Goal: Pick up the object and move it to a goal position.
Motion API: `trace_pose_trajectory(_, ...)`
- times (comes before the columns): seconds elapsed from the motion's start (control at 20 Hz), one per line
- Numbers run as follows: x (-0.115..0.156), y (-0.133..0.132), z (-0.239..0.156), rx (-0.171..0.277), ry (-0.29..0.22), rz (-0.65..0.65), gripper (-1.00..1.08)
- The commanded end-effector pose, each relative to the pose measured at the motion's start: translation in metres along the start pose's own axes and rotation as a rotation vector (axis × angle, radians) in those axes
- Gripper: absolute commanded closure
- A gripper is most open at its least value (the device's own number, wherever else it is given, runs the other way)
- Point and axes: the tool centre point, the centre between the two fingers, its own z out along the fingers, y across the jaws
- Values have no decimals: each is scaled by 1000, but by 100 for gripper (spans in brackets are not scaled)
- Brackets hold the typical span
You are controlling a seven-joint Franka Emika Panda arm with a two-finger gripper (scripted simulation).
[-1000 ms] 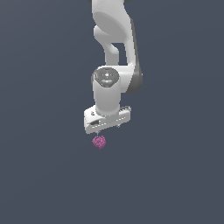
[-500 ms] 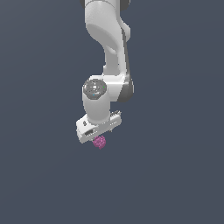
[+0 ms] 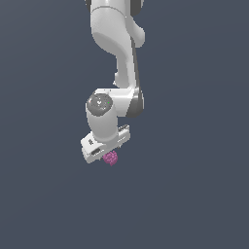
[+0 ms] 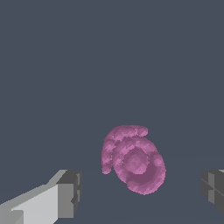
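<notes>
I judged this to be the approach-to-grasp step: the white, two-fingered end effector [image 3: 108, 156] of the arm hung directly over the small magenta-pink, bumpy-surfaced blob [image 3: 111, 158], and nothing was gripped yet. In the wrist view the grey finger pads [image 4: 70, 194] stood wide apart, with clear gaps between each of them and the blob [image 4: 132, 159], which lay between them, somewhat nearer one side than the other. From the exterior view I could not tell whether the blob touched the plain dark grey surface [image 3: 194, 194] or how much height remained above it.

The next move, as I read it, called for bringing the fingers down level with the blob's middle, centring it between them, and then closing on it before any lift towards the goal, which I could not see marked anywhere.

The blob looked roundish and lumpy, its surface coiled like a spiral with a darker centre and a curled lip along one edge, and narrower than the span of the opened fingers.
</notes>
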Motion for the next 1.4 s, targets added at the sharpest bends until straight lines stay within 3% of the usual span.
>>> trace_pose_trajectory(0.0,0,1,1,0,1,-6,-92)
trace_pose_trajectory(0.95,0,1,51,0,1,-6,-92)
trace_pose_trajectory(1.0,0,1,51,0,1,-6,108)
trace_pose_trajectory(1.35,0,1,51,0,1,-6,108)
